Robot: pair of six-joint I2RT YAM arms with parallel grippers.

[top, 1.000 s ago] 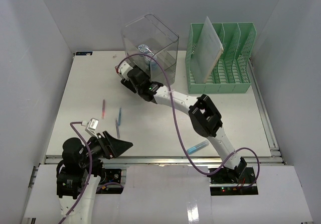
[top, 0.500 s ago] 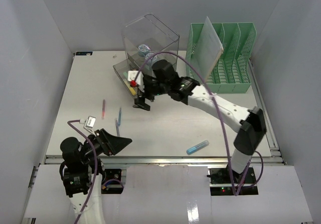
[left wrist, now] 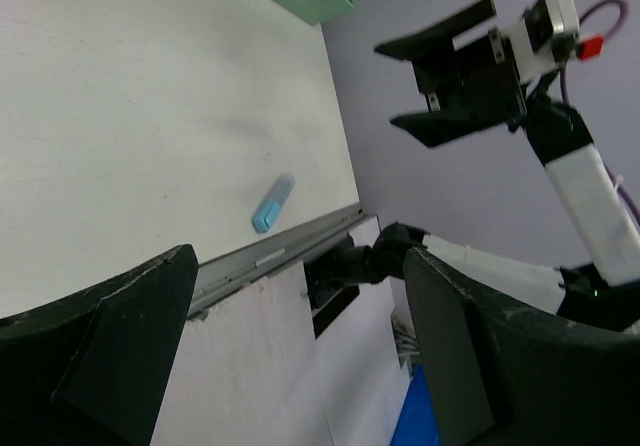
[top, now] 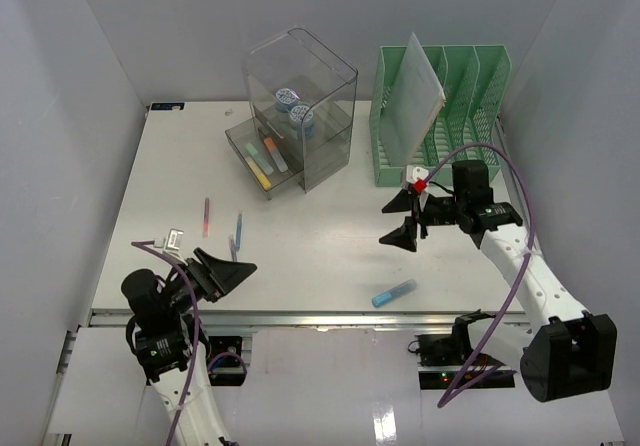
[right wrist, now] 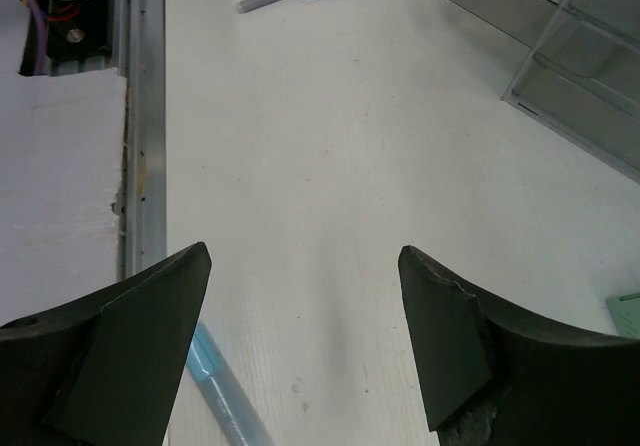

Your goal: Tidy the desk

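The desk (top: 330, 256) is a white tabletop with a metal rail (right wrist: 145, 116) along its front. On it lie a light blue marker (top: 394, 293) near the front edge and three pens at the left: red (top: 206, 216), blue (top: 239, 230) and purple (top: 233, 256). My right gripper (top: 401, 218) hangs open and empty above the desk right of centre, and in its wrist view the marker (right wrist: 215, 386) lies by the left finger. My left gripper (top: 235, 274) is open and empty over the front left edge. It looks across at the marker (left wrist: 272, 203) and the right gripper (left wrist: 390, 86).
A clear organizer (top: 300, 106) stands at the back with its bottom drawer (top: 262, 161) pulled out, holding yellow, green and red items. A green file rack (top: 440, 116) with a white sheet in it stands at the back right. Grey walls close in both sides.
My right arm has pulled away from the organizer's drawer and swung to the right side of the desk, jaws open. The drawer now shows pulled out. The left arm has barely shifted.
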